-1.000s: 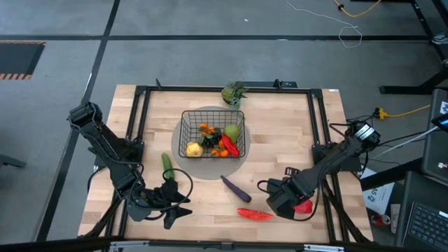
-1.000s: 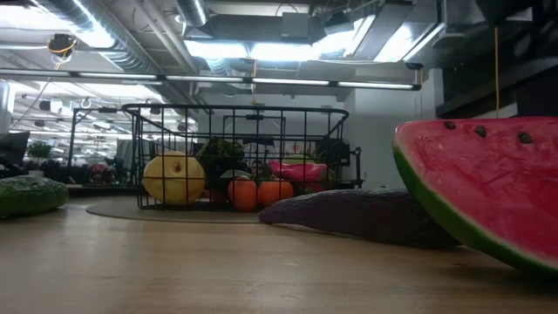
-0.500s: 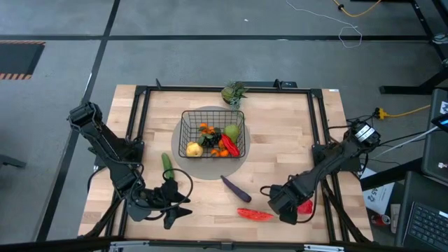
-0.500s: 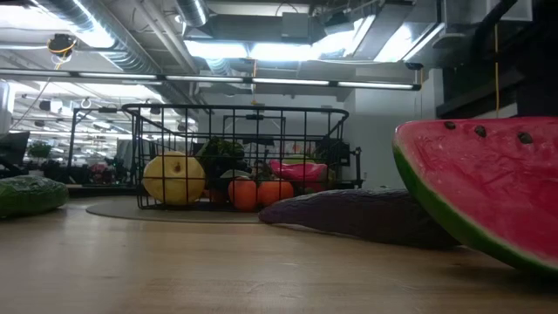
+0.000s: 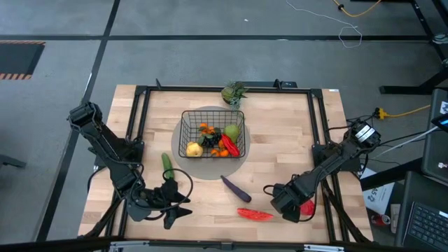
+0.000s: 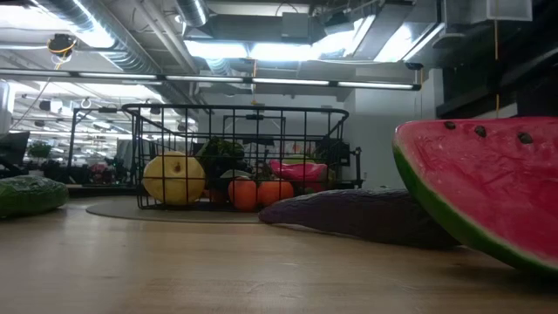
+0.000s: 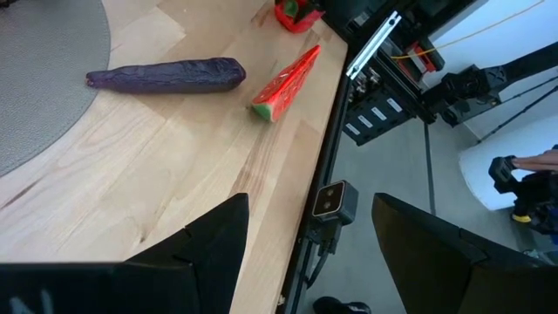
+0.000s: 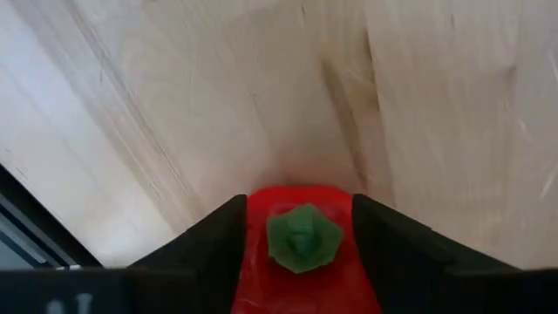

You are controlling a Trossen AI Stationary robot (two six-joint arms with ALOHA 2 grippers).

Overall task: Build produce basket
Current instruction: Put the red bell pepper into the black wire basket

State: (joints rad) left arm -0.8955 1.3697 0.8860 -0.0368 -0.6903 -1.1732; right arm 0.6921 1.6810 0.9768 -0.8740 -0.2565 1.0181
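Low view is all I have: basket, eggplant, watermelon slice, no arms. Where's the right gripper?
Observer: The right gripper is down at the table's front right, beyond the watermelon slice. It is closing on the red pepper, which fills the gap between the fingers in the right wrist view.
Operator: And the left arm?
Observer: The left gripper is open and empty near the front left corner, just in front of the cucumber, which lies outside the basket.
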